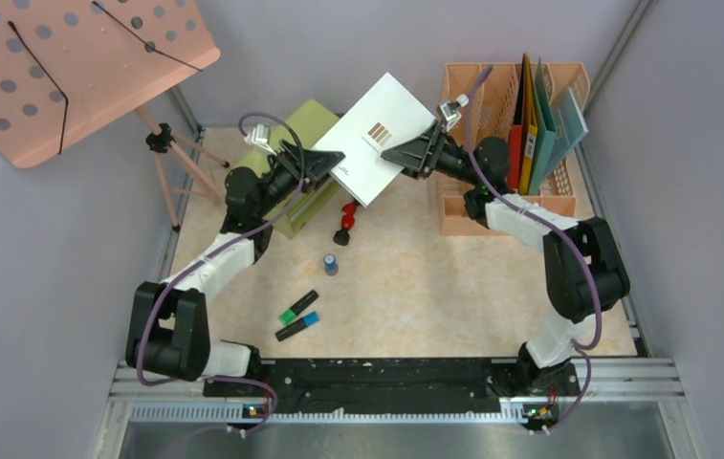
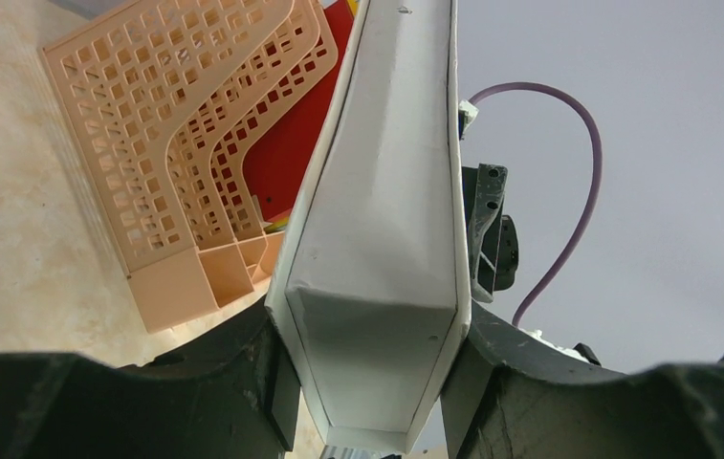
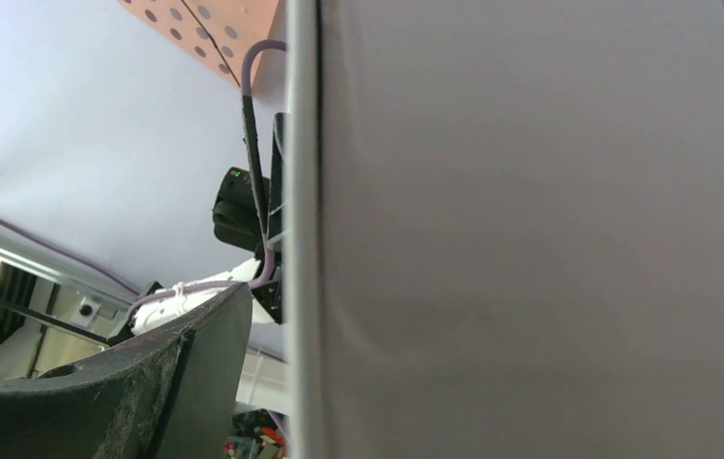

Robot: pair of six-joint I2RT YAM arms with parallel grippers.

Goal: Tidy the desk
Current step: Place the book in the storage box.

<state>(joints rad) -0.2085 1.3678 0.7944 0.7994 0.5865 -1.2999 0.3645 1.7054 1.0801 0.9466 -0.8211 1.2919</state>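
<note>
- The left gripper (image 1: 322, 168) is clamped across the narrow spine end of a white binder (image 1: 377, 134); the wrist view shows both fingers pressed on it.
- The right gripper (image 1: 404, 153) is at the binder's opposite edge. Only one finger shows, just off the cover, so I cannot tell whether it grips.
- The binder hangs tilted above the far middle of the desk (image 1: 434, 287).
- It looks like stiff board, probably light, with smooth covers that may slip. The spine or a hard edge seems the safest hold.
- A peach file rack (image 1: 458, 222) stands in the far right corner.
- Below the binder is a red item (image 1: 345, 225).
- A small bottle (image 1: 331, 263) stands mid-desk, with two highlighters (image 1: 297, 317) towards the near left.
</note>
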